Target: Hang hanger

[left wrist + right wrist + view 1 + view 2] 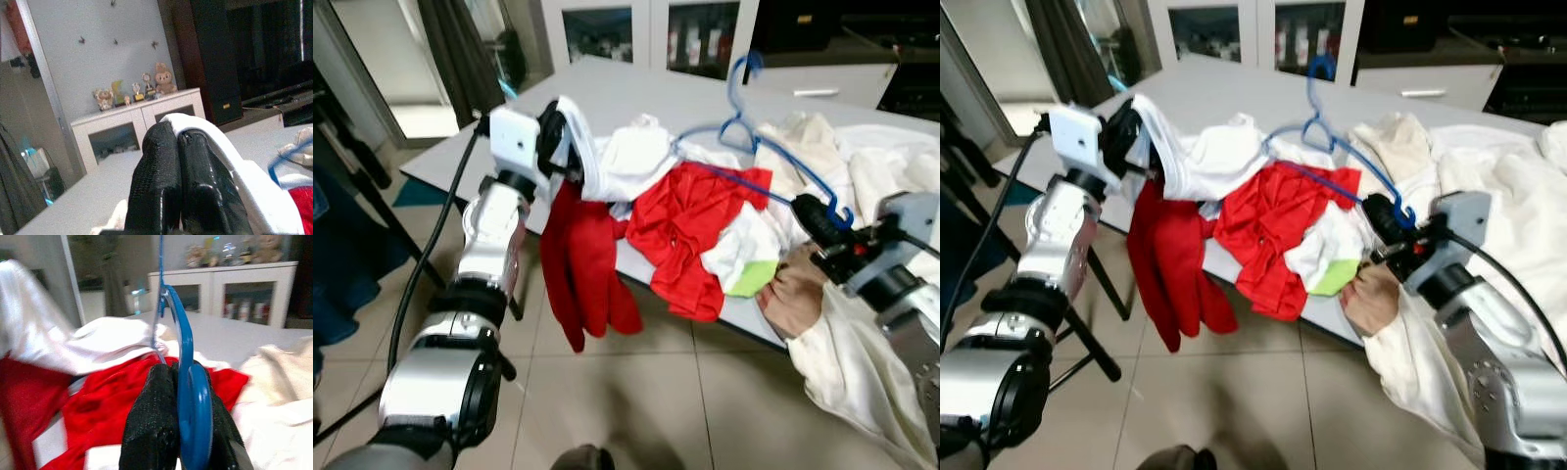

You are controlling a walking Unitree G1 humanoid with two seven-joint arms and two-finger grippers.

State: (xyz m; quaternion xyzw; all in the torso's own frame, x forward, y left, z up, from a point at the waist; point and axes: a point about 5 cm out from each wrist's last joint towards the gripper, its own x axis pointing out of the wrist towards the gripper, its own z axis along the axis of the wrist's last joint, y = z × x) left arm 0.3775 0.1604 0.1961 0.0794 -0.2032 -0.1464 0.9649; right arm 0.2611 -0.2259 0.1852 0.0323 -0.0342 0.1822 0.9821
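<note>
A blue plastic hanger [737, 122] stands tilted above the clothes heap on the grey table [636, 88], hook uppermost. My right gripper [818, 217] is shut on the lower end of one hanger arm [188, 362], and its black fingers [151, 421] press against the blue plastic. At the table's near left corner my left gripper [558, 137] is shut on a fold of a white garment [626, 162], which drapes over its fingers [161, 171]. Beneath the hanger lies a red garment [690, 230], and a second red piece [582, 269] hangs off the table edge.
Cream clothes [881, 166] cover the table's right side and spill over its edge. A white-and-green piece [749, 259] lies by the red one. White glass-door cabinets [646, 29] stand behind, with a dark curtain [460, 49] at the left. The tiled floor [656, 392] lies below.
</note>
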